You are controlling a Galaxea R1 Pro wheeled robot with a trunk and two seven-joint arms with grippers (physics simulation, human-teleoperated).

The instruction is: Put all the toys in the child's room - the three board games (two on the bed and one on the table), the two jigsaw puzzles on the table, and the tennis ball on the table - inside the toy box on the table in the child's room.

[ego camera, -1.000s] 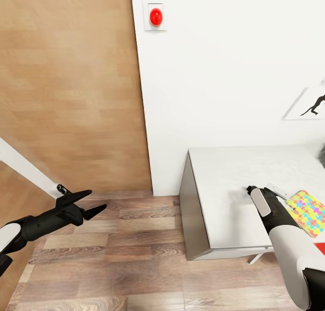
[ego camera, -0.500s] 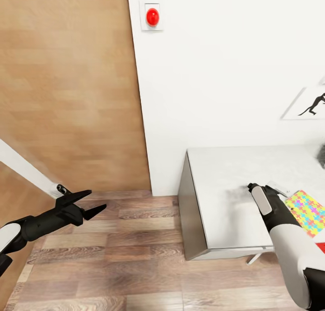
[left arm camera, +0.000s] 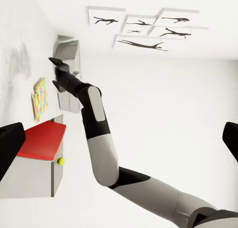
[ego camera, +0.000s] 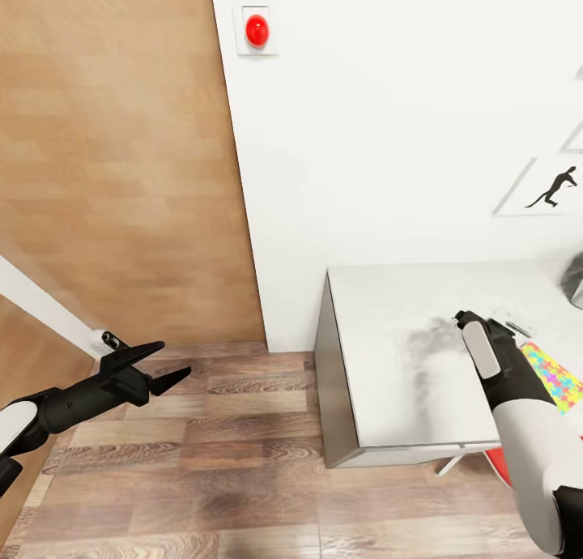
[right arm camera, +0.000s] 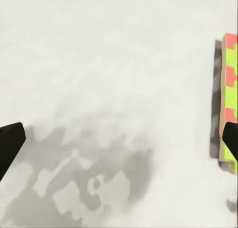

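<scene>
Two arms, head view: left gripper (ego camera: 166,363) hangs over the plank floor (ego camera: 202,462) with fingers spread, empty; right gripper (ego camera: 463,319) is over the desk (ego camera: 389,397), well in from its left end; fingers hidden behind the wrist.
Head view, toys: one jigsaw puzzle (ego camera: 554,376) lies flat just beside the right arm.
Left wrist view: toy box (left arm camera: 67,64) beyond the puzzle (left arm camera: 39,98); tennis ball (left arm camera: 60,161) near a red slab (left arm camera: 42,139).
Right wrist view: fingertips (right arm camera: 11,139) spread wide, nothing between; puzzle edge (right arm camera: 229,99) off to one side.
Advice: shift the right hand across until the puzzle's edge sits between the fingers, then lower.
</scene>
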